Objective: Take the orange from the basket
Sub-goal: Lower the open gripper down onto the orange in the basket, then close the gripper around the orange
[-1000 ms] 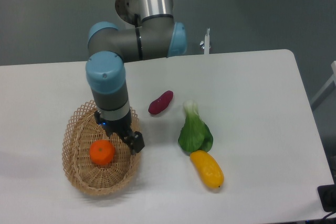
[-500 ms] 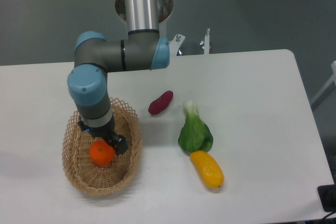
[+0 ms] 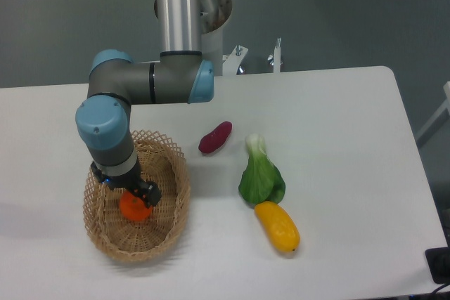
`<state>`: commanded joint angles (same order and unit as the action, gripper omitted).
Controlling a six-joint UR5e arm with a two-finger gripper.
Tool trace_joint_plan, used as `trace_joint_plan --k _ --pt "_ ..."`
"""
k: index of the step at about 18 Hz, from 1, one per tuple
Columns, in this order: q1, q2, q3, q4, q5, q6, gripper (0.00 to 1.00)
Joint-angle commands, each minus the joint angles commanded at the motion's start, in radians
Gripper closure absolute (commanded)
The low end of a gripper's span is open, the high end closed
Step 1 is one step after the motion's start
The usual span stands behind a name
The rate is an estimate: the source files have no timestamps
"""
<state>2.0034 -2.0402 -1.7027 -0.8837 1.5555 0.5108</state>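
1. Basket: woven straw, on the counter.
2. Orange: inside the basket, partly covered from above.
3. End effector: down in the basket, directly over the orange; spread open, not pinching.
4. Purple sweet potato: right of the basket.
5. Leafy green and yellow fruit: further right of the basket, touching.

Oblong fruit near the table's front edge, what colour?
Yellow, plain skin, shown clearly in the fixed camera view.
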Motion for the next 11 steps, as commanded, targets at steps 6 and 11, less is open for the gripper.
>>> trace_joint_plan --k 6,11 --pt "0.000 -0.011 -0.002 0.005 0.003 -0.005 0.00" --pt "0.000 -0.017 -0.002 0.017 0.005 -0.003 0.00"
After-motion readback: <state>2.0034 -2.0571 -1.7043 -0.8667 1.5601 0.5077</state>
